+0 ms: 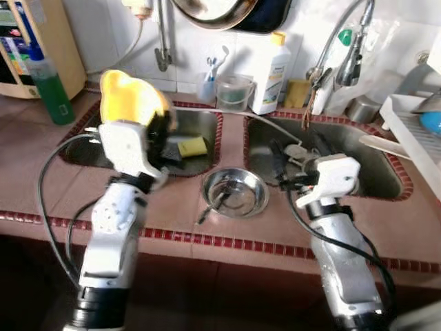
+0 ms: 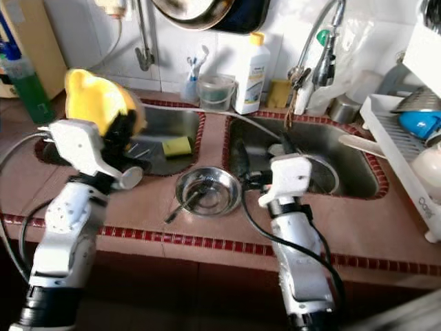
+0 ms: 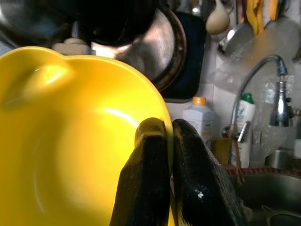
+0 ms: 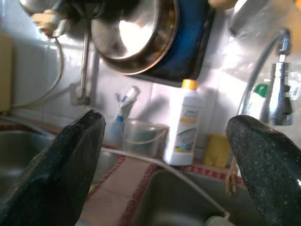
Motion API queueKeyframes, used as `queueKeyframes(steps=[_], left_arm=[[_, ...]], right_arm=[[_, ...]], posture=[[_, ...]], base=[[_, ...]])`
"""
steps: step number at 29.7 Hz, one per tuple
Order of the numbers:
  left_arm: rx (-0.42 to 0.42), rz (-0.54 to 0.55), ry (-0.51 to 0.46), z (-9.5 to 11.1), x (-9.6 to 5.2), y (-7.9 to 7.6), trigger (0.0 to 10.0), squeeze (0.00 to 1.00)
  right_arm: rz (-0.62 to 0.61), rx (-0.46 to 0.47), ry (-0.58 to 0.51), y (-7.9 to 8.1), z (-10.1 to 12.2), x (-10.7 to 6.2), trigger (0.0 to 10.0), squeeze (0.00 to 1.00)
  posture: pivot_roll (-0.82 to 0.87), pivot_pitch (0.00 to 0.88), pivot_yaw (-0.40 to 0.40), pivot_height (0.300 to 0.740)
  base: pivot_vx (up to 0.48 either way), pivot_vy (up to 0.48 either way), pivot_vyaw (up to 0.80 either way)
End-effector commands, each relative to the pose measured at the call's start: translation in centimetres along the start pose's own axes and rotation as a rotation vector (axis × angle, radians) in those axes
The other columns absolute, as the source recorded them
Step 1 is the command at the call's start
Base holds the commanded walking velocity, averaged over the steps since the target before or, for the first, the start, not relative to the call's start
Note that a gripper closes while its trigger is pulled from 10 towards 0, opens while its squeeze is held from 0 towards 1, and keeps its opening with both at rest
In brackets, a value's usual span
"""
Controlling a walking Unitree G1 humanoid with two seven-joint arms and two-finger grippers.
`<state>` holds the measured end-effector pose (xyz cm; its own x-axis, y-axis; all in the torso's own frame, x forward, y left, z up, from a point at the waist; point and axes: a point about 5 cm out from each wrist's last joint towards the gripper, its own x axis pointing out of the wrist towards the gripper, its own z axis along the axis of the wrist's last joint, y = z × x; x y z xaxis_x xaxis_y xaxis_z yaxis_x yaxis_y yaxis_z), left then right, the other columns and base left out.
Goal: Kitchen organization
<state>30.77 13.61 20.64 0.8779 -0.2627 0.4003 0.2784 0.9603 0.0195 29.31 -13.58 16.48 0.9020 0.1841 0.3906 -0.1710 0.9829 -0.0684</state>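
Note:
My left gripper (image 1: 164, 123) is shut on the rim of a yellow plastic bowl (image 1: 131, 96), held up above the left sink basin (image 1: 195, 124); in the left wrist view the two fingers (image 3: 146, 183) pinch the bowl (image 3: 70, 141) wall. My right gripper (image 1: 281, 165) stands open over the near edge of the right sink basin (image 1: 372, 158), nothing between its fingers (image 4: 61, 169). A small steel bowl (image 1: 234, 193) with a utensil in it sits on the tiled counter between the arms.
A yellow sponge (image 1: 192, 146) lies in the left basin. At the back stand a white bottle (image 1: 270, 72), a clear cup (image 1: 233, 92) and the faucet (image 1: 351, 41). A green bottle (image 1: 48, 83) is far left, a white dish rack (image 1: 413, 131) right.

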Motion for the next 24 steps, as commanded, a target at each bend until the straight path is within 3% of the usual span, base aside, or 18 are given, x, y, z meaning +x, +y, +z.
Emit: queueKeyframes(steps=[1, 10, 24], left_arm=[[0.016, 0.013, -0.005, 0.36, 0.11, 0.25, 10.0, 0.00], [0.067, -0.014, 0.022, 0.23, 0.09, -0.37, 10.0, 0.00], [0.079, -0.052, 0.059, -0.01, 0.19, -0.49, 10.0, 0.00]], right_arm=[[0.010, -0.004, -0.020, 0.30, 0.41, 0.28, 10.0, 0.00], [0.013, -0.001, -0.016, 0.38, 0.37, 0.08, 10.0, 0.00], [0.018, 0.001, -0.009, 0.51, 0.33, -0.17, 10.0, 0.00]], posture=[[-0.13, 0.001, -0.035, 0.740], [-0.12, 0.010, -0.031, 0.740], [-0.13, 0.017, -0.025, 0.740]], base=[[0.000, 0.000, 0.00], [0.000, 0.000, 0.00], [0.000, 0.000, 0.00]])
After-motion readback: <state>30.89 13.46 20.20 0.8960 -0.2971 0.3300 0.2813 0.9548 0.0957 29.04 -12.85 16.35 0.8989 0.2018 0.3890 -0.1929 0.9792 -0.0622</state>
